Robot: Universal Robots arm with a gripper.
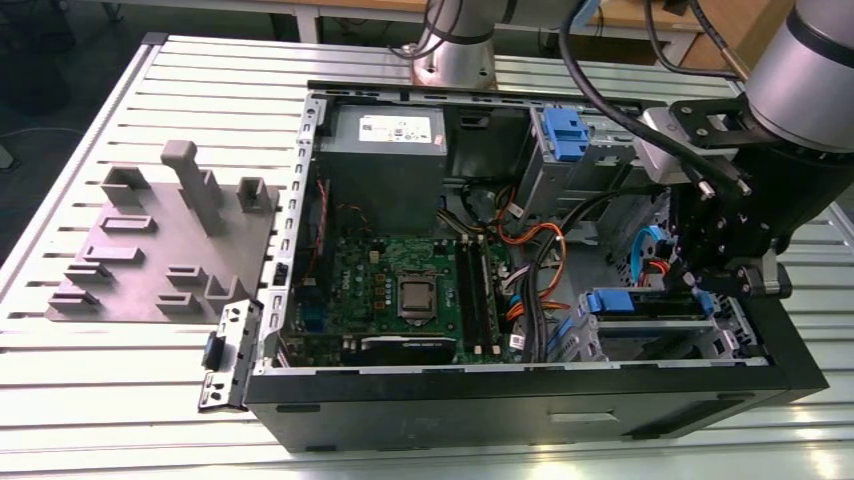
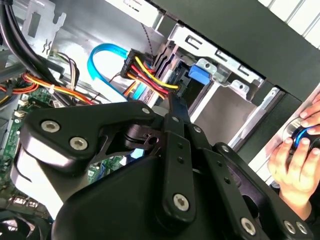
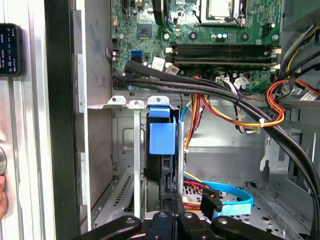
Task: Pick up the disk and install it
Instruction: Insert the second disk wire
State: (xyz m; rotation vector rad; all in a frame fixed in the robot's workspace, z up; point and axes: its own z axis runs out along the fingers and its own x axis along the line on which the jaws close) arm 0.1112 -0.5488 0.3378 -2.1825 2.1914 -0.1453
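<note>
The gripper [image 1: 707, 285] hangs inside the open computer case [image 1: 534, 400], at the drive cage on the exterior view's right. Its fingers are pinched together just behind the disk [image 3: 162, 137], which sits upright in the cage slot, blue bracket showing.

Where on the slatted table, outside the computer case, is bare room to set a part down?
Bare slats lie along the slatted table in front of the grey fixture plate, and beyond that plate. Inside the computer case, cables and the gripper crowd it.
</note>
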